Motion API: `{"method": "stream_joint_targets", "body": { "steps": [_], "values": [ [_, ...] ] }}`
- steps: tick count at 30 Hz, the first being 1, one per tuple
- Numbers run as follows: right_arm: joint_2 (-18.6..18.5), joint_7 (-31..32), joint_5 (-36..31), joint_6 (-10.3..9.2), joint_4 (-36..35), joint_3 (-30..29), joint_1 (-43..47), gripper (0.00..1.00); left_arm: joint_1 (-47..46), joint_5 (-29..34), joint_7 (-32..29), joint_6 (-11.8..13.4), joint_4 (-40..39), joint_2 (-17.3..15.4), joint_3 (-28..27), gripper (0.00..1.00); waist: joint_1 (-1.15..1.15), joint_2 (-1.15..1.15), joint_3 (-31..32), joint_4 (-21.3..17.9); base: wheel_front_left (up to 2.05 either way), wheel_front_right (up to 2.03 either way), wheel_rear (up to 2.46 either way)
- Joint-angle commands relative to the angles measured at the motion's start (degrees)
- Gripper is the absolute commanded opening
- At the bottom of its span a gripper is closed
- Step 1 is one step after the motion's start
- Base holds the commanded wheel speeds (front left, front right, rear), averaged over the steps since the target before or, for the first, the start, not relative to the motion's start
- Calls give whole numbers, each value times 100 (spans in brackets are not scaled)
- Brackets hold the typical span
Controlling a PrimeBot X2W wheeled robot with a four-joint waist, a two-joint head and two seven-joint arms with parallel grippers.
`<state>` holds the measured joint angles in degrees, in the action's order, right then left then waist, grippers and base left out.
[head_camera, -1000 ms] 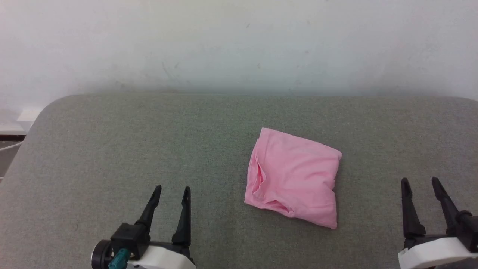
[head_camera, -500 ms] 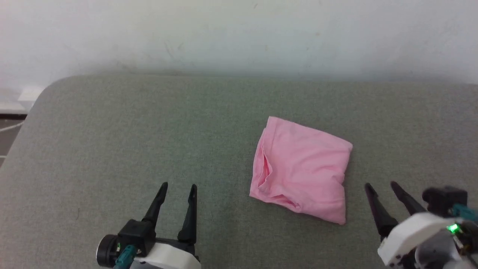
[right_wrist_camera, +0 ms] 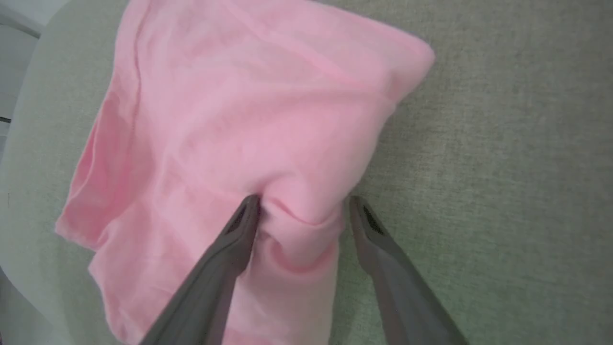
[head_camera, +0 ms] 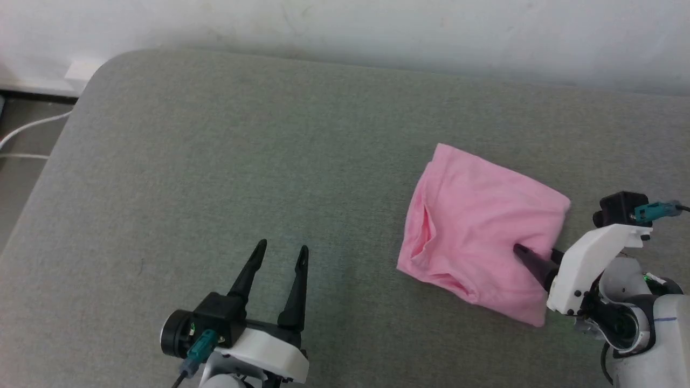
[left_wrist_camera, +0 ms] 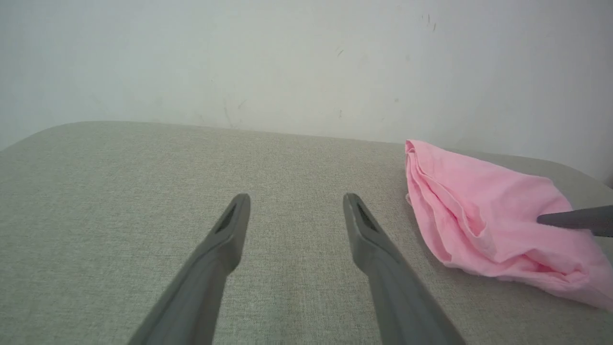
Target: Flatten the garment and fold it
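Grey-green padded surface (head_camera: 215,161), white wall (head_camera: 377,27) | garment (head_camera: 485,215) folded into a rough square | left pincer (head_camera: 283,246) released | right pincer (right_wrist_camera: 303,199) released, astride garment

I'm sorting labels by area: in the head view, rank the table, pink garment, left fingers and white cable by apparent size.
Largest to smallest:
1. table
2. garment
3. left fingers
4. cable
The fingers sit nearest the camera, so their place above the cable is unsure.

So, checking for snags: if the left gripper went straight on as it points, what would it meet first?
Likely just bare table, then the wall; the left gripper points clear of the garment.
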<state>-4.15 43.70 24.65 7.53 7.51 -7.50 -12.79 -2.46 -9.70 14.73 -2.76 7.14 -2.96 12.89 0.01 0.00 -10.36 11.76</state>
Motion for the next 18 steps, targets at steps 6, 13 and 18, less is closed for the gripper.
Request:
{"method": "stream_joint_targets", "body": {
  "steps": [6, 13, 18],
  "values": [
    [87, -54, -466, -4, 778, -120, -338, 100, -151, -63, 27, 72, 20, 8, 65, 100, -1, 0, -263, 371, 0, 0, 0],
    [4, -356, -738, -4, 1324, 265, -471, 0, -134, -80, 27, 109, 51, 8, 87, 100, -1, 0, -167, 333, 0, 0, 0],
    [-401, -471, -692, -4, 1194, 896, -551, 0, -53, -59, 27, 97, 87, 8, 116, 100, -1, 0, 63, 39, 0, 0, 0]
  ]
}}
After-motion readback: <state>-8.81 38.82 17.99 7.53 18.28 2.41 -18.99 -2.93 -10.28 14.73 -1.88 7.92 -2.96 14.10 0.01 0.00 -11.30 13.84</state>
